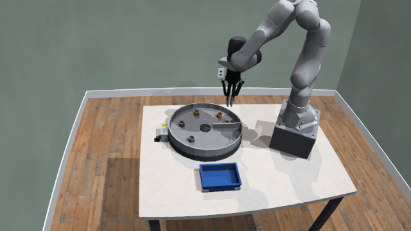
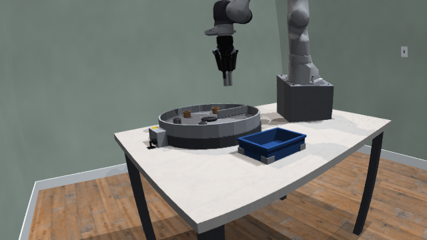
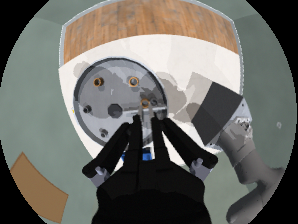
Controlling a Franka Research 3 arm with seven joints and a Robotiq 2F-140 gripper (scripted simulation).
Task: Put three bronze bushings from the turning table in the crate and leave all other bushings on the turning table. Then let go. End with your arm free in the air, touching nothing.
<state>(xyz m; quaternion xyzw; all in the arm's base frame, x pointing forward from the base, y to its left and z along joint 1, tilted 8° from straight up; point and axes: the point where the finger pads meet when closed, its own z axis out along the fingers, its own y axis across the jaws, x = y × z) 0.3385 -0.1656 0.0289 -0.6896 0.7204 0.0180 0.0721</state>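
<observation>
My gripper, pressed together and carrying nothing, hangs above the turning table; first bronze bushing unpicked, so I judge opening and descending comes next.

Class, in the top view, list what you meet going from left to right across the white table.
Small control box → turning table → blue crate → arm's base block.
</observation>
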